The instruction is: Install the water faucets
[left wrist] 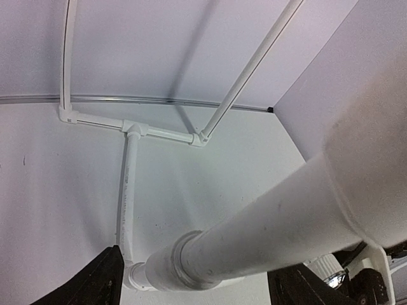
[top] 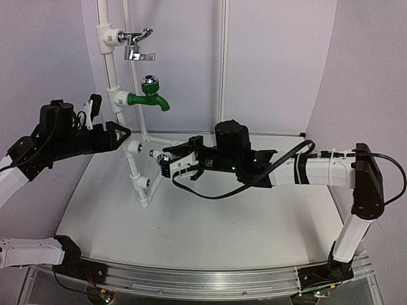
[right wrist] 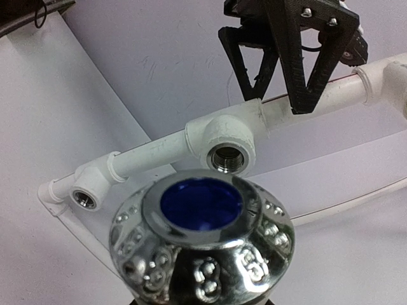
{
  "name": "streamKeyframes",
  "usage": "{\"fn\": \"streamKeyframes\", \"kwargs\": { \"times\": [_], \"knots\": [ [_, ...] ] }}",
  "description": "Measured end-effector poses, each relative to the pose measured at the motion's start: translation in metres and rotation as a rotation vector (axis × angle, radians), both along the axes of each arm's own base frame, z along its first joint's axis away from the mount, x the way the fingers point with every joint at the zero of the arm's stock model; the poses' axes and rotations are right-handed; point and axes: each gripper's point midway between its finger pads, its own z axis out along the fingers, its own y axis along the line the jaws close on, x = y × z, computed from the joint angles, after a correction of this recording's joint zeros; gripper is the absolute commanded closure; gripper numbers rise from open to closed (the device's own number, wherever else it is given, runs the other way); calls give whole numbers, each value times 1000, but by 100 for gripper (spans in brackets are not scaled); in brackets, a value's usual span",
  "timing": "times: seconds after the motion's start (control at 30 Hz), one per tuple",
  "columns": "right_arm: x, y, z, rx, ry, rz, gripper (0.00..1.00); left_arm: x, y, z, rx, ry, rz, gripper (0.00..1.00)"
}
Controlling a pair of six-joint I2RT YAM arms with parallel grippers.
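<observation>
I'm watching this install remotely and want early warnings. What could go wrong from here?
The faucet in the right gripper looks offset from the threaded socket; pushing in now could cross-thread it or miss. The left gripper grips the pipe right beside that socket, so the arms could collide.

light: bright, even | shadows: soft | glare: faucet knob [right wrist: 202, 254] | blur: near pipe [left wrist: 267, 235]

Chrome-knobbed water faucet [right wrist: 202, 244], blue cap, near open pipe fitting [right wrist: 227, 152]
</observation>
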Motion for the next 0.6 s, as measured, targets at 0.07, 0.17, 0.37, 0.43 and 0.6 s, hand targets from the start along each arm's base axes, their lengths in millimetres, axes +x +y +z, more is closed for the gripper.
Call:
{"fn": "streamKeyframes", "kwargs": {
  "times": [0.07,0.17,0.37,0.43,0.6],
  "knots": [
    [2,3,0,-9,-28,3,100,4,-2,-1,0,-1,0,22],
    [5,7,2,-15,-65,6,100,9,-7,-3,-3,1,-6,23],
    [6,11,6,-18,-107,19,100,15,-12,0,-2,-20,-16,37],
    [5,11,6,-18,-111,27,100,16,-13,1,-4,-28,-15,43],
    [3,13,7,-15,-129,40,100,16,-14,3,0,-42,-23,56]
  ]
}}
